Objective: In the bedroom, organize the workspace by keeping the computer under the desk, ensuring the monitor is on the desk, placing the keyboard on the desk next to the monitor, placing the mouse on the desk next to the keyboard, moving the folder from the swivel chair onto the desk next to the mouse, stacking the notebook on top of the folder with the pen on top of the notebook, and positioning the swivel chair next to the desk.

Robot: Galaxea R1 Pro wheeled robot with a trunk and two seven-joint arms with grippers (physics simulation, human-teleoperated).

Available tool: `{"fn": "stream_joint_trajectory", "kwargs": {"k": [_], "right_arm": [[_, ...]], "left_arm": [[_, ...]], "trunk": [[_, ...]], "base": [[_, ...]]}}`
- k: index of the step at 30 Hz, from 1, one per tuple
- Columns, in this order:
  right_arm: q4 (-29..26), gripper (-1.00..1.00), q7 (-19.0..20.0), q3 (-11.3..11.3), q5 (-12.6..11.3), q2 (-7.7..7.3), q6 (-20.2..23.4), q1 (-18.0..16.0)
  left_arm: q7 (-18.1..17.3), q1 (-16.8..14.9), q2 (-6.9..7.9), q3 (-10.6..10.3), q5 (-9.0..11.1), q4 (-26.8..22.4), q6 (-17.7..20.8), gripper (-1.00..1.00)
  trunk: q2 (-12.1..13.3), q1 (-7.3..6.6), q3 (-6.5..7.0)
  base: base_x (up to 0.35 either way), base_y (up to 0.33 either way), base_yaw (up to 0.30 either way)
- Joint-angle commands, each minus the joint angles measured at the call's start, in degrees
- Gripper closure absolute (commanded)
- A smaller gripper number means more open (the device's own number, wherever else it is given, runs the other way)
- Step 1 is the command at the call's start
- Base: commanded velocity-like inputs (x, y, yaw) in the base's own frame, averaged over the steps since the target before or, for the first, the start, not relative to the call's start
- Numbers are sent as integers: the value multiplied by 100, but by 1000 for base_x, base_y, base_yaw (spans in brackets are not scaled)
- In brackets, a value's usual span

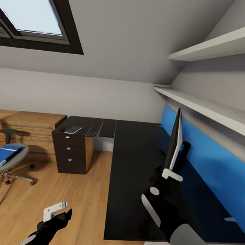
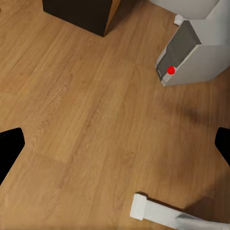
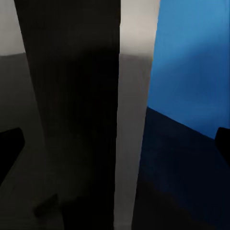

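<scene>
The monitor (image 1: 174,143) stands edge-on on the black desk (image 1: 132,169) beside the blue back panel (image 1: 208,165). My right gripper (image 1: 170,173) is open at its lower edge, and the right wrist view has the monitor (image 3: 72,96) close between the wide-spread fingers. The keyboard (image 1: 94,129), the grey notebook (image 1: 73,129) and a small dark mouse (image 1: 61,129) lie on the desk's far wing. The blue folder (image 1: 0,155) rests on the swivel chair (image 1: 12,165) at the left. My left gripper (image 1: 61,211) hangs open over the floor, near the grey computer (image 2: 191,52).
A black three-drawer unit (image 1: 72,151) stands under the far wing. A wooden dresser (image 1: 31,124) sits by the far wall. Two shelves (image 1: 214,109) overhang the desk on the right. A white desk leg (image 2: 158,211) is near my left gripper.
</scene>
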Motion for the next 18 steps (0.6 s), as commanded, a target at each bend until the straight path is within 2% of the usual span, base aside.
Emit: {"fn": "stream_joint_trajectory", "kwargs": {"k": [1,2,3,5,6,7,12,18], "right_arm": [[5,-100,-24,50,-2,-12,-67,-9],[14,-100,-25,56,74,-15,-85,-9],[23,-100,-30,59,171,-24,-101,-9],[23,-100,-31,59,183,-25,-103,-9],[24,-100,-32,59,187,-26,-103,-9],[24,-100,-31,59,192,-26,-104,-9],[16,-100,-32,64,216,-27,-104,-9],[15,-100,-33,64,291,-20,-100,-9]], "left_arm": [[46,-5,11,0,33,-10,9,-100],[49,-5,25,11,37,-8,2,-100],[56,-5,185,27,58,529,-73,-100],[49,-5,289,25,58,924,-200,-100],[40,-5,331,24,58,1197,-343,-100],[16,-5,376,20,58,1731,-748,-100],[-80,-5,402,5,54,2625,-1555,-100],[-505,-5,406,-2,62,3023,-1729,-100]], "trunk": [[-6,1,-8],[-6,1,-8],[-6,1,-8],[-6,1,-8],[-6,1,-8],[-6,1,-8],[-6,1,-8],[-6,1,-8]], "base": [[-5,-32,0],[-3,-16,0],[0,-114,0],[0,-184,0],[0,-218,0],[0,-97,0],[0,-35,0],[0,-4,0]]}}
